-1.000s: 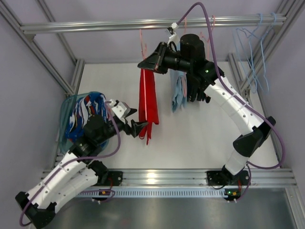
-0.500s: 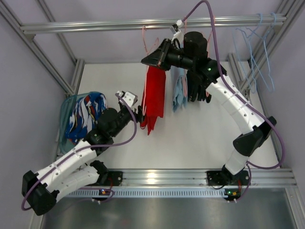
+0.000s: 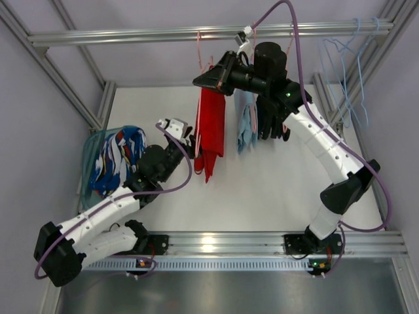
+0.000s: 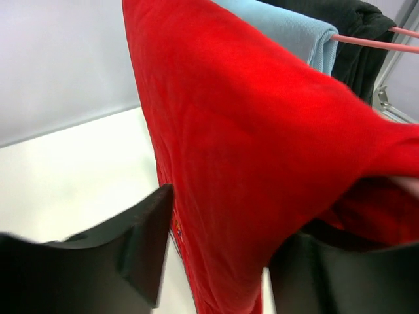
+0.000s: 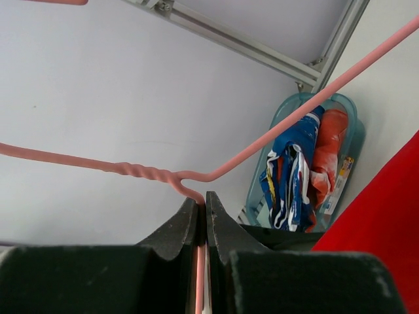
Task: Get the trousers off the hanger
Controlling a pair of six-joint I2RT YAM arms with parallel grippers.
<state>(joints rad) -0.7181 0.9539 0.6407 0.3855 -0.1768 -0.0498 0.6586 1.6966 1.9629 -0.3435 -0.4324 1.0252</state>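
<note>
The red trousers (image 3: 210, 127) hang folded from the pink wire hanger (image 3: 198, 51) under the top rail. My right gripper (image 3: 200, 81) is shut on the hanger's wire just below its twisted neck (image 5: 201, 208); the hanger's arm (image 5: 281, 127) runs up to the right. My left gripper (image 3: 190, 148) is open with its jaws on either side of the trousers' lower part. In the left wrist view the red cloth (image 4: 249, 163) fills the gap between the two black fingers (image 4: 134, 245), and the gripper (image 4: 219, 261) has not closed on it.
A light blue garment (image 3: 245, 125) and a black garment (image 3: 270, 121) hang just right of the trousers on another pink bar (image 4: 376, 43). Light blue wire hangers (image 3: 347, 72) hang at the far right. A teal basket (image 3: 91, 154) of clothes sits at the left.
My left arm has reached forward, bringing its open jaws around the trousers' lower part. The right gripper shifted the hanger slightly right; the trousers swung with it.
</note>
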